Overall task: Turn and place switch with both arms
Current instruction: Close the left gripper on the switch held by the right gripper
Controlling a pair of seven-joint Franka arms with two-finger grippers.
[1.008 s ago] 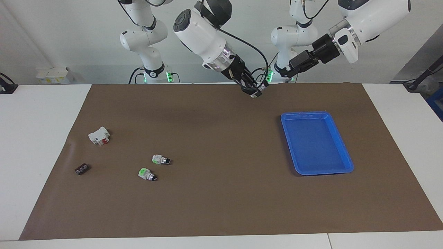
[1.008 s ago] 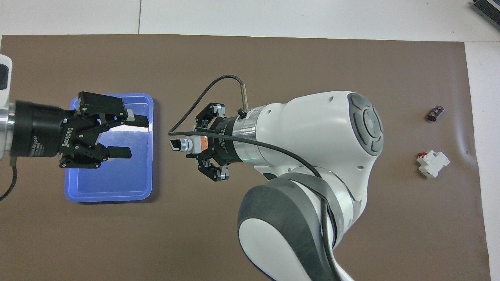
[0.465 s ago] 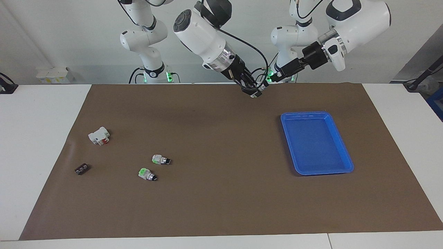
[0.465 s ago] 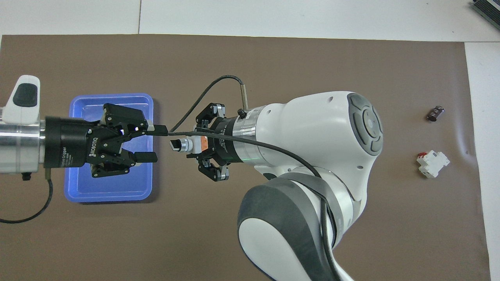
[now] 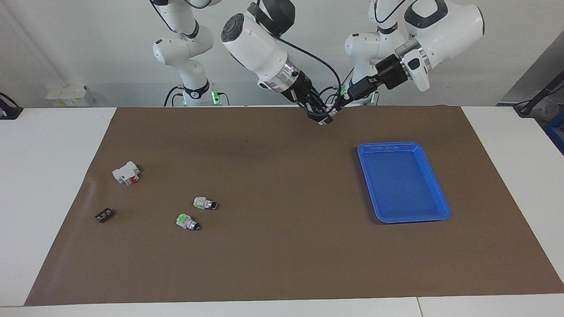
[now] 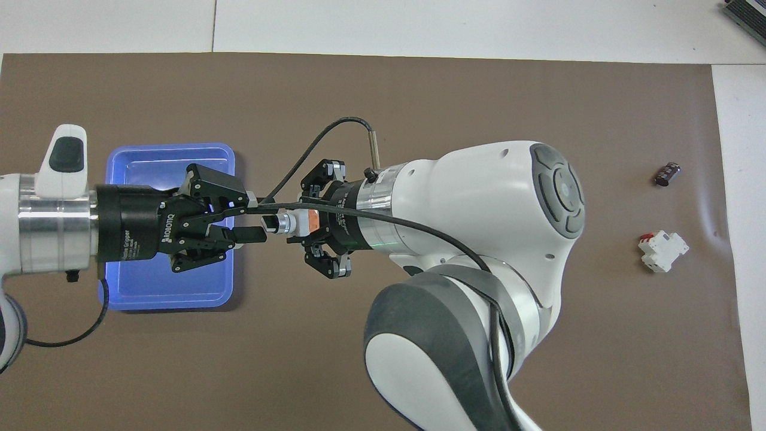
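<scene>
My right gripper (image 6: 304, 222) is shut on the orange block end of the switch (image 6: 286, 223) and holds it tilted in the air over the brown mat. The silver collar and black knob point toward the left arm's end. My left gripper (image 6: 260, 222) is open, with one finger on each side of the black knob and little space between them. In the facing view the right gripper (image 5: 323, 117), the switch (image 5: 325, 122) and the left gripper (image 5: 338, 106) meet high above the mat's edge nearest the robots.
A blue tray (image 5: 387, 144) lies on the mat toward the left arm's end and partly under the left gripper (image 6: 167, 146). A green-block switch (image 5: 186, 221), a pale-green-trim switch (image 5: 204, 203), a white-and-red part (image 5: 126, 172) and a small dark part (image 5: 104, 215) lie toward the right arm's end.
My left gripper has moved from over the tray toward the switch, and its fingers have narrowed around the black knob. The right arm has held still with the switch.
</scene>
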